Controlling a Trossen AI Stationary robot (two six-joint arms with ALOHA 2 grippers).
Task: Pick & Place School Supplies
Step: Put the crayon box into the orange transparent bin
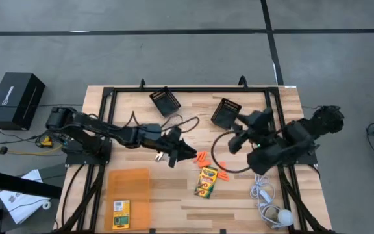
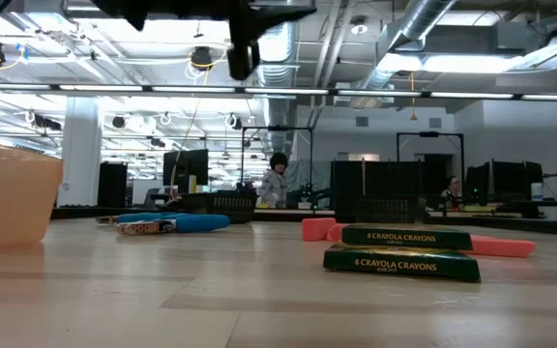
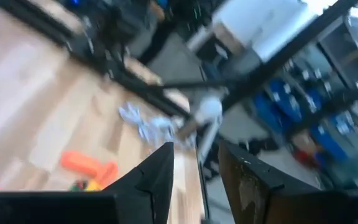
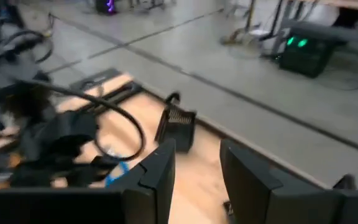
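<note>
Crayon boxes (image 2: 406,251), stacked, lie nearest the low cam, centre-right of table (image 1: 174,201); orange pieces (image 1: 203,158) just beyond. Left gripper (image 3: 194,180) over table centre: fingers apart, nothing between. Right gripper (image 4: 197,177) at far right: fingers apart, empty. Blue-handled tool (image 2: 177,223) lies flat, just left of centre.

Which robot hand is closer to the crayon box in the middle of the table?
The left. The left gripper hangs just up-left of the crayon box, fingers apart. The right gripper is farther off, up and to the right.
</note>
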